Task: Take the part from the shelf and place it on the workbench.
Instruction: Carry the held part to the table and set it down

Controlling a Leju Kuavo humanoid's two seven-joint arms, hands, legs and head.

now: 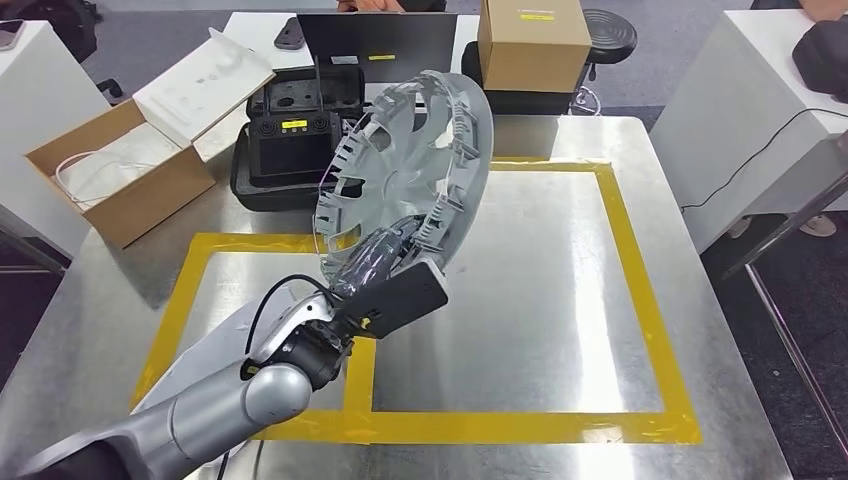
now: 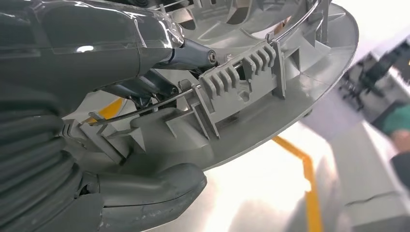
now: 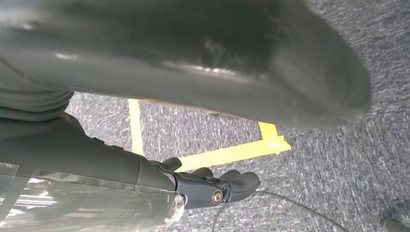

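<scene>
The left hand (image 1: 385, 262) is clamping its fingers on the rim of a round grey ribbed plastic wheel cover (image 1: 420, 150), holding it tilted above the shiny metal tabletop (image 1: 540, 300) marked with yellow tape (image 1: 640, 290).

Silver arm (image 1: 215, 405), black cable, grey ribbed wrist cover (image 2: 29, 159)

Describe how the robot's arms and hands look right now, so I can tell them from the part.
The left arm is silver with a black cable looped at the wrist and a black camera box. The left hand and right hand are dark grey with ribbed covers and clear plastic wrap.
</scene>
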